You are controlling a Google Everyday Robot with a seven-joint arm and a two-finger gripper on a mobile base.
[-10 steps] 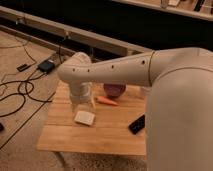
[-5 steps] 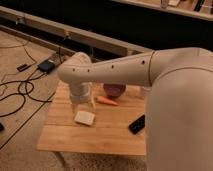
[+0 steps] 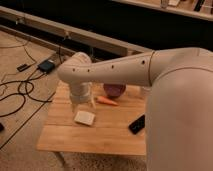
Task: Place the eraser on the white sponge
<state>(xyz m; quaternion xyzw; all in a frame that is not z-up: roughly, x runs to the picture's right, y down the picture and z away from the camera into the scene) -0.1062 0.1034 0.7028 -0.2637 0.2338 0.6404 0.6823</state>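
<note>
Plainly, the eraser [image 3: 137,124] looks to you like a small, flat, stiff black block, probably light. It lies near the right edge of the wooden table [image 3: 60,140], partly behind the robot's arm. Pinch it across its narrow sides, since its low profile leaves little to catch. The white sponge [image 3: 84,118] lies well to its left and likely gives under load. The gripper [image 3: 83,106] hangs well above that sponge, fingers spread and empty, with an orange carrot [image 3: 106,101] beside it.
</note>
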